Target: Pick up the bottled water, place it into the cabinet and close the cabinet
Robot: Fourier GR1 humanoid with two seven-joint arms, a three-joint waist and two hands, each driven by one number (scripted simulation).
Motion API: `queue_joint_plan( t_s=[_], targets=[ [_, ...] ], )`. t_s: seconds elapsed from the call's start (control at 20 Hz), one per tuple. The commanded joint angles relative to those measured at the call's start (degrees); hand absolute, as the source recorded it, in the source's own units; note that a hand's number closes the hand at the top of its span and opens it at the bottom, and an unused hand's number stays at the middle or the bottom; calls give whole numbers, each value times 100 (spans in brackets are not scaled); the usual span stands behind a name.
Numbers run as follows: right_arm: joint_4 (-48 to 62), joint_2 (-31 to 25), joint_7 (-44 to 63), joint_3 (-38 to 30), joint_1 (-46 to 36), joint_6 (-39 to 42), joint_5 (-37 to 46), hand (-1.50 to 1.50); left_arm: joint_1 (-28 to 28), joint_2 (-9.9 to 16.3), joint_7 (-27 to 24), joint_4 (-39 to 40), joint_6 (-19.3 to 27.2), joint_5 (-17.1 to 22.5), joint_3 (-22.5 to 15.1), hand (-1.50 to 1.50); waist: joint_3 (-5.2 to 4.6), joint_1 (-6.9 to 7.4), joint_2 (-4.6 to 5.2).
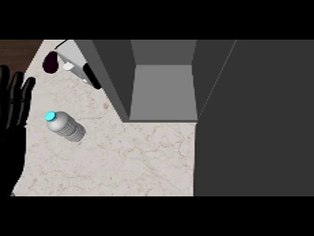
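A clear water bottle (pixel 66 125) with a cyan cap stands on the marble counter (pixel 119 156), left of the cabinet. The grey cabinet (pixel 163 87) is open, its inner shelf bare, and its dark door (pixel 264 120) swings out over the right side of the view. My left hand (pixel 3 120) rests at the left edge, fingers straight and pointing up, a short gap from the bottle. The right hand does not show.
A dark purple eggplant (pixel 51 62) lies at the counter's back left corner. Beside it a white and grey appliance (pixel 81 69) stands against the cabinet's left wall. Dark wood floor (pixel 6 50) shows past the counter's left edge.
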Motion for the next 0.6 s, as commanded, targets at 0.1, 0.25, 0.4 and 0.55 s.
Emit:
queue_joint_plan(
  t_s=[0.1, 0.25, 0.4, 0.55],
  targets=[
    [-280, 107, 41, 299, 264, -28, 212, -150, -189, -367, 35, 372, 1431, -1092, 516, -150, -3, -44, 145],
    [-561, -45, 79, 214, 615, 169, 19, -150, -132, -375, 193, 579, 2449, -1659, 1342, -150, 2, -98, 140],
    [-615, 52, 440, 851, 821, 634, -560, -150, -220, -379, 845, 619, 3750, -936, 1211, -150, -5, -82, 136],
    [-1056, 109, 479, 1212, 1283, 655, -470, -150, -212, -381, 1527, 267, 4558, -1560, 500, -150, 6, -109, 120]
  ],
)
